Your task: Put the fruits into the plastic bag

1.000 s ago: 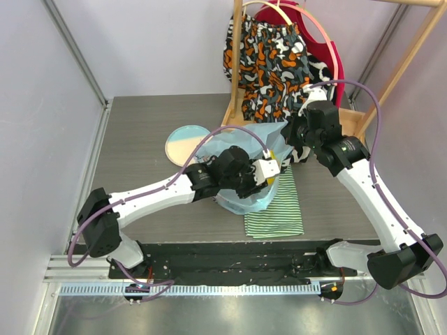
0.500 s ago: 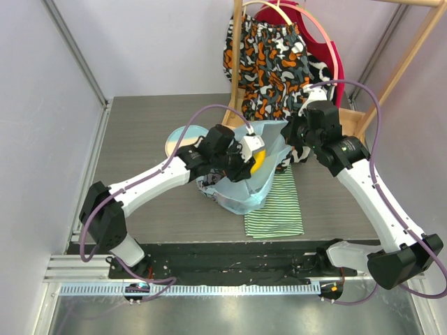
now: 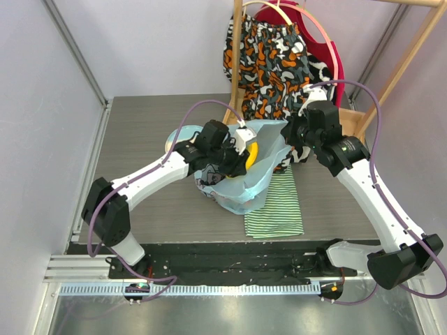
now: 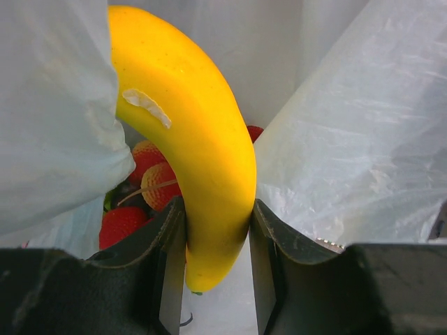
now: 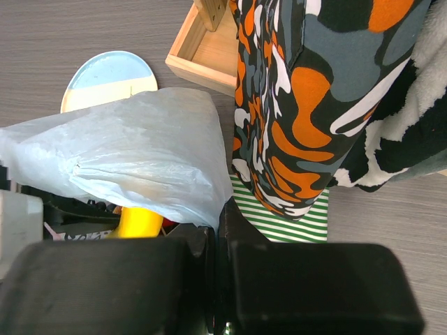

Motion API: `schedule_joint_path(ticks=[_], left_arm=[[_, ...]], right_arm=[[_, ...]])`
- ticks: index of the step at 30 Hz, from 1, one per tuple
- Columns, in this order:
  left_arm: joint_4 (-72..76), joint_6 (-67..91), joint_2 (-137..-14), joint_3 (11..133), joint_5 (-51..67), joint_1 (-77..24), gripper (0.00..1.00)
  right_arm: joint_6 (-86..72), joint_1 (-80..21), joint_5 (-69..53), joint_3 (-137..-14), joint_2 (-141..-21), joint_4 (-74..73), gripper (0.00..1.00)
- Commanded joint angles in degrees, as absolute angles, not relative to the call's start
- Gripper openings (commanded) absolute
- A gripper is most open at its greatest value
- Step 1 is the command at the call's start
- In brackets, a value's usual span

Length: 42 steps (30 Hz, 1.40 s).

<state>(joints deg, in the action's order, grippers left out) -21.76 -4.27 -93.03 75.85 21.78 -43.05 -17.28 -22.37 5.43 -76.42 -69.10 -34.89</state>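
The plastic bag (image 3: pixel 248 187) sat mid-surface, its far right rim pinched up by the right gripper's (image 3: pixel 288 144) jaws. Within the last second the left gripper (image 4: pixel 216 258) had swung far and left, its jaws clamping the banana (image 4: pixel 199 146). The banana was now inside the bag's mouth above the strawberries (image 4: pixel 159 187), so likely only the release remained.

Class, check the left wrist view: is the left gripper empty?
No, the left gripper clamps the yellow banana between its fingers.
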Motion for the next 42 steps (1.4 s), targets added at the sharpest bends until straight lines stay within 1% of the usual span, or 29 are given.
schedule_joint_path(ticks=[1, 2, 4, 5, 7, 10, 13, 16, 19, 23, 24, 25, 27, 29, 34, 36, 39, 41, 42], left_arm=[[-21.36, -1.67, -91.94, 77.87, 21.44, -42.89, 0.35], [-20.84, -1.41, -90.72, 77.78, 21.71, -42.89, 0.48], [-20.57, -1.23, -89.48, 77.87, 22.23, -42.89, 0.58], [-20.31, -1.14, -88.78, 77.87, 22.67, -42.89, 0.65], [-20.13, -0.79, -86.49, 78.05, 24.51, -42.89, 0.70], [-20.56, -0.53, -83.42, 78.40, 27.50, -42.89, 0.82], [-22.92, -0.96, -80.25, 78.75, 28.74, -42.89, 0.87], [-27.31, -2.63, -77.71, 79.71, 28.83, -42.80, 0.89], [-28.22, -3.86, -74.46, 79.37, 26.20, -42.89, 0.89], [-23.04, -4.48, -70.50, 74.10, 12.25, -42.89, 0.91], [-22.51, -5.09, -70.14, 72.96, 7.08, -42.89, 0.91], [-21.98, -5.62, -69.96, 72.51, 4.77, -42.89, 0.91], [-21.71, -6.67, -70.22, 71.90, 0.90, -42.89, 0.92], [-21.53, -8.08, -71.44, 71.81, 0.35, -42.89, 0.93], [-19.34, -9.58, -75.14, 71.98, -6.58, -42.89, 0.93], [-18.11, -9.58, -77.07, 72.59, -6.51, -42.89, 0.93], [-14.35, -9.05, -78.57, 72.60, -6.42, -42.89, 0.92], [-12.75, -9.49, -80.32, 72.86, -6.42, -42.89, 0.84], [-12.74, -9.32, -81.12, 73.30, -6.59, -42.89, 0.76]], right_arm=[[-17.31, -22.50, 6.06, -78.40, -68.11, -32.17, 0.01], [-17.23, -22.41, 5.98, -78.57, -68.38, -32.08, 0.01], [-17.23, -22.50, 5.71, -78.66, -68.64, -32.08, 0.01], [-17.23, -22.50, 5.63, -78.75, -68.73, -31.99, 0.01], [-17.31, -22.41, 5.54, -78.84, -69.17, -31.82, 0.01], [-17.31, -22.50, 5.27, -79.19, -69.78, -31.73, 0.01], [-17.40, -22.41, 5.36, -79.36, -69.96, -31.55, 0.01], [-17.32, -22.41, 5.54, -79.45, -70.22, -31.47, 0.01], [-17.58, -22.41, 5.28, -79.54, -70.58, -31.55, 0.01], [-17.84, -22.41, 4.48, -79.19, -70.66, -31.12, 0.01], [-18.02, -22.41, 4.48, -79.10, -70.75, -31.03, 0.01], [-18.02, -22.41, 4.48, -79.19, -70.66, -30.94, 0.01], [-18.02, -22.50, 4.48, -79.19, -70.66, -31.03, 0.01], [-18.19, -22.41, 4.48, -79.10, -70.66, -30.94, 0.01], [-18.37, -22.41, 4.13, -78.75, -70.49, -30.59, 0.01], [-18.37, -22.41, 4.13, -78.66, -70.66, -30.59, 0.01], [-18.28, -22.50, 3.87, -78.84, -70.93, -30.50, 0.01], [-18.37, -22.50, 3.69, -79.36, -71.02, -30.59, 0.01], [-18.37, -22.41, 3.60, -79.45, -70.93, -30.50, 0.03]])
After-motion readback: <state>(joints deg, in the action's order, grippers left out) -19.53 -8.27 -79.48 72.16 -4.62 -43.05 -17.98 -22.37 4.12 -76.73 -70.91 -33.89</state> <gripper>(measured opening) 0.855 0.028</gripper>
